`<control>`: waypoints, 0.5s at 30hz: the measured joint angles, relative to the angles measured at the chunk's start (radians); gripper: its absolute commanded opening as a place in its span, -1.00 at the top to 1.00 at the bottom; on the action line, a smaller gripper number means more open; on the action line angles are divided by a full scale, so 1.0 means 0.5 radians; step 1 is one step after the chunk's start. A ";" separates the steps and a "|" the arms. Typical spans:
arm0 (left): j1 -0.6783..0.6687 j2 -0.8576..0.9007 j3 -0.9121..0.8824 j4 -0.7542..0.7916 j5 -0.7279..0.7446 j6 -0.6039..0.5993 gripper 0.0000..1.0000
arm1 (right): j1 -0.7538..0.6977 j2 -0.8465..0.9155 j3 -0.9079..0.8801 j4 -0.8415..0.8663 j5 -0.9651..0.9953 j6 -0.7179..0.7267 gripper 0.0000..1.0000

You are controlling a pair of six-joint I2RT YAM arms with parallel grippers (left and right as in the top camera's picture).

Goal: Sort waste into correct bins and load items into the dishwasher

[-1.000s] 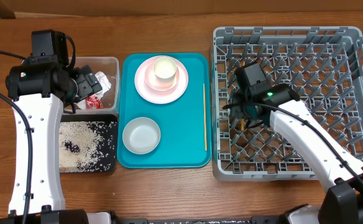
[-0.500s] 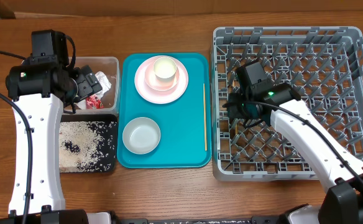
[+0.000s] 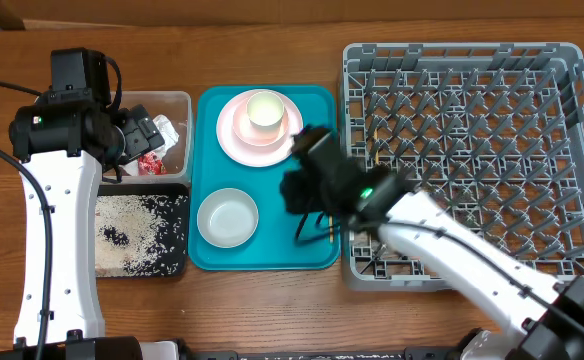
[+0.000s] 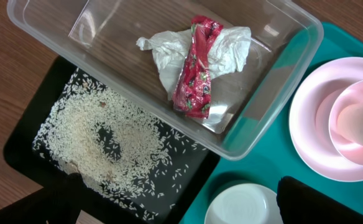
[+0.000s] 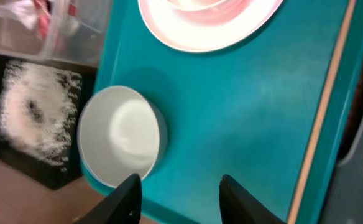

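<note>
**Q:** Teal serving tray point(image 3: 207, 170) at the centre of the overhead view: what does it carry?

**A:** In its upper part is a pink plate point(image 3: 228, 135). On that sits a pink bowl point(image 3: 262, 140), and a white cup point(image 3: 265, 108) stands on top. A pale bowl point(image 3: 227, 217) sits alone at the tray's lower left. A wooden chopstick lies along the tray's right edge.

**Q:** What stands in the way?

**A:** Seen from above, the right arm lies across the tray's right edge and the left wall of the grey dish rack point(image 3: 472, 60). It covers most of the chopstick there. The chopstick shows plainly only in the right wrist view, slanting down the right of the frame.

**Q:** How is the right gripper point(image 5: 180, 186) set?

**A:** Its jaws are parted at a moderate width and grasp nothing; only bare teal tray shows between them. The bowl is just to their left, and the chopstick is well apart to the right.

**Q:** And the left gripper point(image 4: 184, 202)?

**A:** It is spread wide, with a dark finger in each lower corner of its wrist view, and it holds nothing. It hangs where the clear tub point(image 4: 281, 74), the black tray point(image 4: 175, 180) and the teal tray meet.

**Q:** Where is the waste?

**A:** A crumpled tissue point(image 4: 163, 53) lies in the tub with the red wrapper point(image 4: 197, 71) resting on it. Rice grains point(image 4: 101, 143) are spread over the floor of the black tray, which sits directly below the tub in the frame.
</note>
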 measured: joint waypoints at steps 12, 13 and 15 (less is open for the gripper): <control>0.000 0.000 0.000 0.000 0.000 -0.001 -1.00 | 0.215 0.520 -0.037 -0.007 0.684 0.127 -0.01; 0.000 0.000 0.000 0.000 0.000 0.000 -1.00 | 0.214 0.549 -0.041 -0.015 0.710 0.139 0.00; 0.000 0.000 0.000 0.000 0.000 0.000 -1.00 | 0.207 0.587 -0.043 -0.021 0.744 0.162 -0.01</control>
